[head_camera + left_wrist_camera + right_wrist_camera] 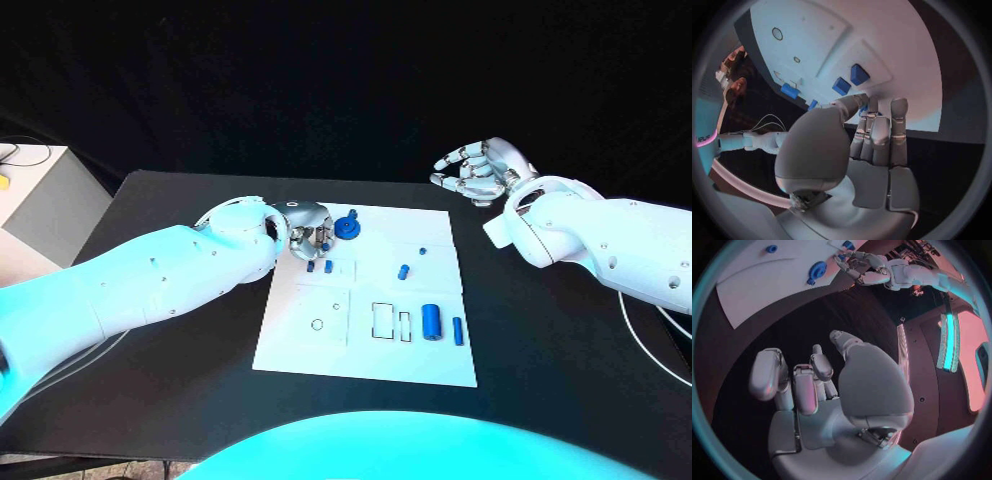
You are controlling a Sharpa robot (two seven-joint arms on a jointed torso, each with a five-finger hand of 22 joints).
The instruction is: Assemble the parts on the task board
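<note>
While the parts wait: the task board (pixel 296 345) lies mid-table, a white plate with outlined slots near its front.
Parts near the left hand: two small blue blocks (pixel 319 267) lie side by side on the board, just beside the fingertips; the left wrist view shows them (pixel 849 80) close ahead of the fingers.
Round part: a blue gear-like piece (pixel 348 225) stands at the board's far edge, near the same hand.
Other parts: a blue cylinder (pixel 431 323) and a slim blue pin (pixel 457 331) lie by the outlined slots; two tiny blue pieces (pixel 405 270) sit mid-board.
Left hand (pixel 303 232): over the board's far-left corner, fingers curled and thumb bent in toward them, tips at or just above the board; I cannot tell whether it holds anything.
Right hand (pixel 476 170): raised off the board's far-right corner, well apart from every part, fingers loosely curled, holding nothing.
Step in hand: probably picking up a block; pinch one only and avoid nudging its neighbour.
In the way: the gear-like piece stands close beside the left hand.
</note>
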